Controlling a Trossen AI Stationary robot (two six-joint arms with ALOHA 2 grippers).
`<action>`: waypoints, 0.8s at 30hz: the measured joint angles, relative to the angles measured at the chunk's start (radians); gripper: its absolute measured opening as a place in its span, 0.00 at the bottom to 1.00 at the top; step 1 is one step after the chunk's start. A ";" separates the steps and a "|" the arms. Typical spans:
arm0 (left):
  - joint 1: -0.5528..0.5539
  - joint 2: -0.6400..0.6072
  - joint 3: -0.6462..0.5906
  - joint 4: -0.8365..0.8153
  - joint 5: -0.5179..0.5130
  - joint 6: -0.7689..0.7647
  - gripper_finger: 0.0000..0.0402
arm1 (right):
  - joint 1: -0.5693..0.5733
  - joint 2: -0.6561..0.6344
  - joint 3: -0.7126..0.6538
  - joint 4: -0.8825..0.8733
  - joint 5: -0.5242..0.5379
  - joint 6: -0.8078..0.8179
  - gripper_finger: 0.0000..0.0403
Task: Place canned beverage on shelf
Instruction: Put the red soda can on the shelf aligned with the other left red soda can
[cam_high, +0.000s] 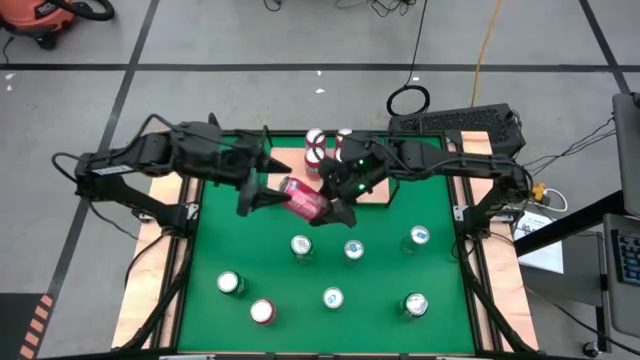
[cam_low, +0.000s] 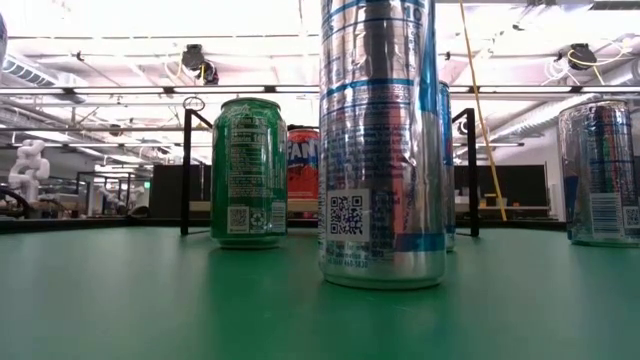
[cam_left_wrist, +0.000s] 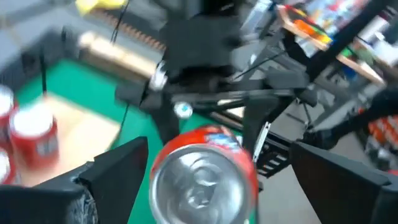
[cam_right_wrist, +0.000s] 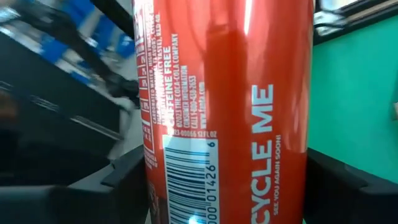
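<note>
- Pincer of the right arm (cam_high: 335, 207): the red can (cam_high: 305, 198) is clamped between its fingers, as the right wrist view shows, with the can's side filling the gap from one finger to the other.
- Pincer of the left arm (cam_high: 262, 182): its jaws are spread wide on either side of the can's silver end, and in the left wrist view neither finger (cam_left_wrist: 118, 171) is seen touching it; the can is judged to be carried by the right arm alone.
- Red can: it is held in the air above the green mat (cam_high: 210, 250), tipped well over, its long axis running roughly from the left pincer towards the right one.
- Shelf (cam_high: 375, 190): it lies just beyond the two pincers, towards the far edge of the bench, mostly hidden under the right arm; several cans (cam_high: 315, 142) are already standing at its far side.
- Nearer arm: the right one is judged closer to the shelf, so the can must be righted and carried a short way farther out.
- Arm poses: both arms are stretched inward over the mat and meet near its middle, the left from the left side, the right bent across the shelf.
</note>
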 joint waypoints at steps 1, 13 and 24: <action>0.000 -0.011 0.000 0.004 0.002 0.054 0.98 | -0.007 0.000 0.000 0.013 -0.036 0.022 0.73; 0.000 -0.016 0.000 0.003 0.096 0.433 0.98 | -0.075 -0.001 0.000 0.080 -0.273 0.256 0.73; 0.001 0.020 0.000 0.017 0.084 0.527 0.98 | -0.076 -0.002 0.000 0.075 -0.297 0.265 0.73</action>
